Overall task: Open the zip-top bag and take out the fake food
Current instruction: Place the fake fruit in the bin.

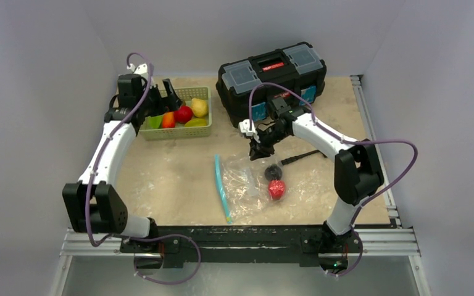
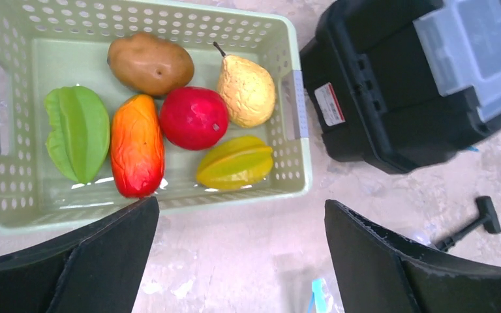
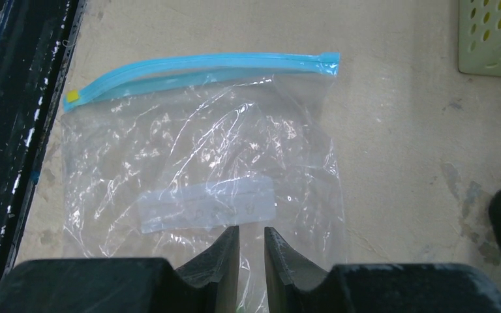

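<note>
The clear zip-top bag (image 1: 245,185) (image 3: 202,169) lies flat mid-table, its teal zip strip (image 3: 196,68) on the left side. A red piece of fake food (image 1: 276,189) and a dark round one (image 1: 273,171) sit at the bag's right end. My right gripper (image 1: 260,151) (image 3: 251,229) is at the bag's far right corner, jaws closed to a narrow gap with nothing between them. My left gripper (image 1: 163,98) (image 2: 241,205) hangs wide open and empty just in front of the green basket (image 2: 297,150). The basket holds several pieces of fake food, among them a potato (image 2: 150,63), a pear (image 2: 246,91) and a red apple (image 2: 194,117).
A black toolbox (image 1: 271,77) (image 2: 391,111) stands at the back, right of the basket. A black hammer (image 1: 299,156) (image 2: 473,225) lies on the table behind the bag. A metal rail (image 1: 241,240) runs along the near edge.
</note>
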Available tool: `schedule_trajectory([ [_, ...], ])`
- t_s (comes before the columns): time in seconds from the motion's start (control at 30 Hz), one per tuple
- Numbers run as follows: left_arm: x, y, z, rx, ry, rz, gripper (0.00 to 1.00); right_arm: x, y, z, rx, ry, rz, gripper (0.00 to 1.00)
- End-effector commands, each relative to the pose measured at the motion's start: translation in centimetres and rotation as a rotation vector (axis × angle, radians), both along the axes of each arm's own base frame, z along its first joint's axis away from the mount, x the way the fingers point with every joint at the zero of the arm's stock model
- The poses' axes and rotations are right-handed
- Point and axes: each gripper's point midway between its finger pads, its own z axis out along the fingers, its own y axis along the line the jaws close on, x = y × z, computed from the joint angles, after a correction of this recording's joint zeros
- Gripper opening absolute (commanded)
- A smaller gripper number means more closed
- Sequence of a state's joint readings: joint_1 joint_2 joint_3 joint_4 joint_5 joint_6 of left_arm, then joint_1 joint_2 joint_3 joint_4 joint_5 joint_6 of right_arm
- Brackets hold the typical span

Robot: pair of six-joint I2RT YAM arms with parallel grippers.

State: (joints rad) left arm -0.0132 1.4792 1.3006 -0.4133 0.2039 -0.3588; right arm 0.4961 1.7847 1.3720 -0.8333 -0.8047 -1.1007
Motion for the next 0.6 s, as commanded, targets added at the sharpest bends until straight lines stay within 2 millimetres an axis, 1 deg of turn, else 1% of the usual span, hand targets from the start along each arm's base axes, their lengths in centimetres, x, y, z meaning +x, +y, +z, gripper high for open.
schedule_trajectory([
  [0.0, -2.1, -0.2, 2.9, -0.022, -0.112, -0.019, 1.0, -0.4, -0.2, 2.3, 0.059, -0.052, 0.006, 0.2],
  [0.1, -4.2, -0.2, 4.0, -0.02, -0.152, -0.029, 1.0, -0.6, -0.6, 2.9, 0.067, -0.085, -0.006, 0.2],
  [0.27, -7.5, -0.3, 5.0, -0.024, -0.201, -0.032, 1.0, -0.9, -1.5, 3.8, 0.094, -0.14, -0.03, 0.22],
  [0.33, -8.9, -0.3, 4.8, -0.032, -0.21, -0.025, 1.0, -1.1, -1.9, 4.2, 0.106, -0.163, -0.041, 0.24],
  [0.37, -9.5, 0.5, 4.6, -0.034, -0.213, 0.003, 1.0, -1.1, -2.1, 4.4, 0.113, -0.173, -0.049, 0.25],
  [0.43, -10.7, 0.7, 4.2, -0.04, -0.22, 0.016, 1.0, -1.2, -2.7, 4.8, 0.125, -0.192, -0.065, 0.27],
  [0.5, -12.0, 0.0, 4.0, -0.059, -0.231, -0.015, 1.0, -1.2, -3.3, 5.3, 0.137, -0.211, -0.082, 0.3],
  [0.57, -13.2, -1.3, 3.9, -0.092, -0.245, -0.089, 1.0, -1.2, -3.8, 5.7, 0.153, -0.226, -0.097, 0.33],
])
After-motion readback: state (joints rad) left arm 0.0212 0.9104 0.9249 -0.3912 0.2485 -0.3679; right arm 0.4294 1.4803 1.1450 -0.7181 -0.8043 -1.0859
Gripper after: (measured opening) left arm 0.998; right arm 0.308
